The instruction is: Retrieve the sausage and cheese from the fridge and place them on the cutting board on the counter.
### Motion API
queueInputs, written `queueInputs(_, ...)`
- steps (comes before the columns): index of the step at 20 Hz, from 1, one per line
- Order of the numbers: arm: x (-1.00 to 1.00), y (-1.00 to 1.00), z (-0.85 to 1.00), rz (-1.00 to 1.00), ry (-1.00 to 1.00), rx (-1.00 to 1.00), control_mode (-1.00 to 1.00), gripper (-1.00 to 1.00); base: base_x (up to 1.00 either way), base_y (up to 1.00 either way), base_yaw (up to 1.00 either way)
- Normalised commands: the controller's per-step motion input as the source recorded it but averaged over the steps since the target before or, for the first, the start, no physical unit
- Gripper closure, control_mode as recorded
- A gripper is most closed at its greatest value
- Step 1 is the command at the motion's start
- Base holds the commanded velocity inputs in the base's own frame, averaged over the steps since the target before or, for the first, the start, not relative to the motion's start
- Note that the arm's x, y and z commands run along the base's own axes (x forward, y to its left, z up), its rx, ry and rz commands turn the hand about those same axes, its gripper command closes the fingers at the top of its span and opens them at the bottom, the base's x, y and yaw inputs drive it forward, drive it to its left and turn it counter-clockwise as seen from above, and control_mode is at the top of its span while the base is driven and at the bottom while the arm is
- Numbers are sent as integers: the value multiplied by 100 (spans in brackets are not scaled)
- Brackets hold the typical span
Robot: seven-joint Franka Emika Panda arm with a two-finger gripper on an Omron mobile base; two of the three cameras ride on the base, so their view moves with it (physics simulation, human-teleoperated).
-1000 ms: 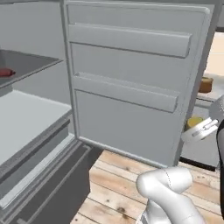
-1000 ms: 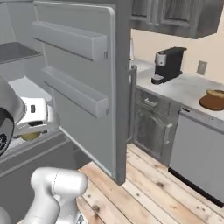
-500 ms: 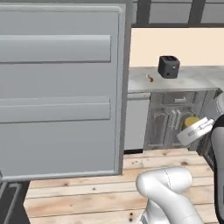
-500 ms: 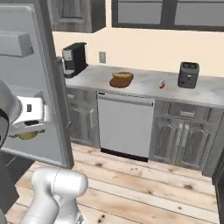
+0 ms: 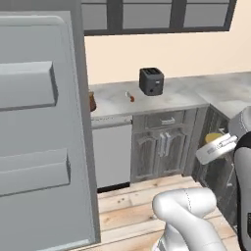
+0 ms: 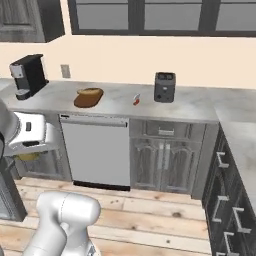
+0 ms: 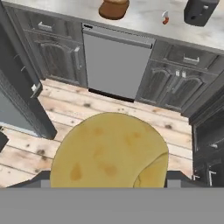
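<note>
My gripper (image 7: 109,180) is shut on the cheese (image 7: 109,153), a yellow chunk that takes up the lower middle of the hand view and sits between the fingertips. The gripper (image 5: 213,143) hangs at the right of the left base view with the cheese (image 5: 213,138) poking out. The right base view has the gripper (image 6: 29,153) and the cheese (image 6: 29,157) at the left. The cutting board (image 6: 89,97) (image 7: 113,8) lies on the counter (image 6: 200,107) (image 7: 140,22) above the dishwasher, well ahead of the hand. The open fridge door (image 5: 39,127) stands at the left. The sausage is out of view.
A black toaster (image 6: 164,86) (image 5: 151,81) and a small red-and-white object (image 6: 135,99) (image 5: 130,96) sit on the counter right of the board. A coffee machine (image 6: 27,76) stands at the far left. The dishwasher (image 6: 97,155) and grey cabinets face a wooden floor (image 6: 165,220).
The whole picture has swung from the fridge's inside to the counter, so the base has turned. The cheese stays in the gripper.
</note>
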Motion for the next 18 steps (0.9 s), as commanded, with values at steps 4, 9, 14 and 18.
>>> queueInputs(4, 0, 0, 0, 0, 0, 0, 100, 100, 100, 13, 0)
queueInputs(9, 0, 0, 0, 0, 0, 0, 100, 100, 100, 0, 0)
queueInputs(14, 0, 0, 0, 0, 0, 0, 100, 100, 99, 27, 0)
queueInputs(18, 0, 0, 0, 0, 0, 0, 100, 100, 77, 31, 0)
